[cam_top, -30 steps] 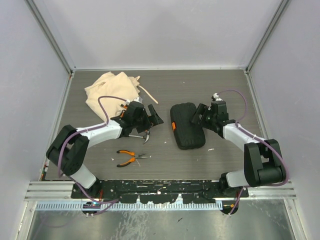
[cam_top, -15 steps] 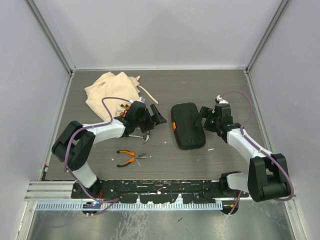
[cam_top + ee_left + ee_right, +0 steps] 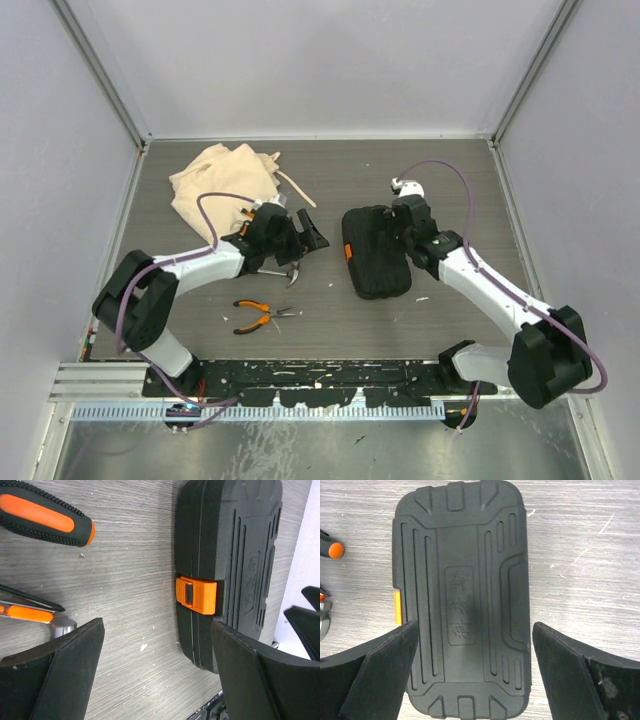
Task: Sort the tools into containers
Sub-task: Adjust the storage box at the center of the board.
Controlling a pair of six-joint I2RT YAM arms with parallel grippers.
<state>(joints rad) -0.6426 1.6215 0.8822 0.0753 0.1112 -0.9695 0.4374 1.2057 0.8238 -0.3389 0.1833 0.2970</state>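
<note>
The black tool case (image 3: 375, 252) lies shut mid-table, its orange latch (image 3: 196, 595) facing left. My right gripper (image 3: 388, 230) hovers open above its far end; in the right wrist view the fingers (image 3: 385, 675) stand wide to either side of the case (image 3: 462, 605). My left gripper (image 3: 312, 232) is open just left of the case, with bare table and the case's edge in view between its fingers (image 3: 65, 670). An orange-and-black screwdriver (image 3: 45, 520) lies beside it. The hammer (image 3: 283, 270) rests under the left wrist. Pliers (image 3: 260, 315) lie nearer the front. The beige cloth bag (image 3: 222, 180) is crumpled at the back left.
Grey walls enclose the table on three sides. The bag's drawstring (image 3: 297, 188) trails toward the left gripper. A second orange-handled tool (image 3: 25, 614) lies by the hammer head (image 3: 62, 625). The arm bases and a metal rail (image 3: 320, 380) line the front edge.
My right arm has risen and turned above the case, and its jaws have opened wider. The left gripper has barely shifted.
</note>
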